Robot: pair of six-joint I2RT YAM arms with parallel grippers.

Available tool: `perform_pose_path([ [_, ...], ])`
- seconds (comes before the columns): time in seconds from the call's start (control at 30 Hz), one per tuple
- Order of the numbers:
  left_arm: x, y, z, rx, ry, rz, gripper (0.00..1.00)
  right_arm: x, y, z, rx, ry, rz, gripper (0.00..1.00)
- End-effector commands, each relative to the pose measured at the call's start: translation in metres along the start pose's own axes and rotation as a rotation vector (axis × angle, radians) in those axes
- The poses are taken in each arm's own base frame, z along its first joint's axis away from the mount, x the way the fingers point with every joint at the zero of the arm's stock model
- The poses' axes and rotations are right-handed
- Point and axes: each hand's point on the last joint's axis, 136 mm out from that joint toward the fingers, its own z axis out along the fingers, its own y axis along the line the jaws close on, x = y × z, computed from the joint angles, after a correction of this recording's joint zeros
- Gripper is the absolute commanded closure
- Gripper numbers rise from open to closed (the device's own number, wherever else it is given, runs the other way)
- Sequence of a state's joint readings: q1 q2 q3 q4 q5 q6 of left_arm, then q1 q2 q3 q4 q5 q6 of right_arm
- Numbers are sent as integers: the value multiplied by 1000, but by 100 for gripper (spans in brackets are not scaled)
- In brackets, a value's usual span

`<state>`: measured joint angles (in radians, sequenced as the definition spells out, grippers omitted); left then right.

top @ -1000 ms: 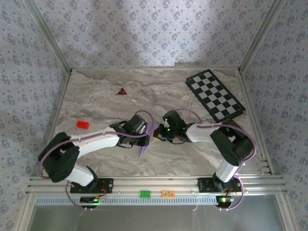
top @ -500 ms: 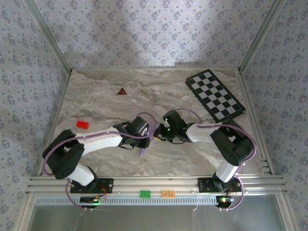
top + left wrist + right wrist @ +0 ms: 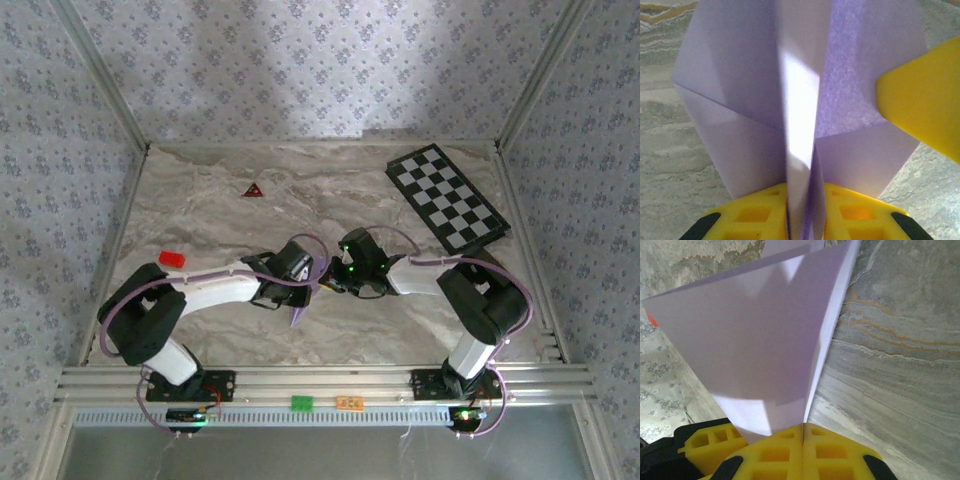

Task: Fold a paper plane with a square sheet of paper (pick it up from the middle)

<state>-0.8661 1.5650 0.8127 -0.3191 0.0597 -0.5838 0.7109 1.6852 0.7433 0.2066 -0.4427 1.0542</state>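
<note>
Left of the black-and-white checkered board (image 3: 447,198), left gripper (image 3: 806,202) is closing around and right gripper (image 3: 804,432) clamps the pale lilac folded paper plane (image 3: 790,100)

Table (image 3: 230,215): marbled grey-beige top, carrying three loose items.
Checkered board (image 3: 447,197): lying flat, beyond and well right of the right gripper (image 3: 328,283).
Dark red triangle (image 3: 252,189): lying beyond the left gripper (image 3: 311,288), toward the back wall.
Red block (image 3: 172,259): sitting well left of the left gripper.
</note>
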Motion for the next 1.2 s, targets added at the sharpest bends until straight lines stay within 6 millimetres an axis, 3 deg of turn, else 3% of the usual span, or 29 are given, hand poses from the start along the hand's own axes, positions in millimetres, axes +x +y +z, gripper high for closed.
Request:
perform_pose_path([
  [0.0,-3,-7,0,8,17,21,78,-1,3,-2,-10,5,-1,95],
  [0.2,0,-6,1,1,27,25,83,-3,2,-3,-14,2,4,93],
  [0.37,-4,-5,-1,-15,15,11,88,-4,1,-8,-19,0,-4,84],
  [0.43,-7,2,-3,-61,2,-10,88,-6,0,-15,-28,-16,-13,75],
  [0.57,-18,8,-9,-124,-38,-70,89,-14,-9,-39,-3,-69,-24,67],
  [0.87,-37,25,-10,-302,-63,-158,89,-27,-51,-95,100,-199,41,64],
  [1.17,-40,28,-2,-357,-38,-176,89,-27,-63,-112,96,-254,76,63],
])
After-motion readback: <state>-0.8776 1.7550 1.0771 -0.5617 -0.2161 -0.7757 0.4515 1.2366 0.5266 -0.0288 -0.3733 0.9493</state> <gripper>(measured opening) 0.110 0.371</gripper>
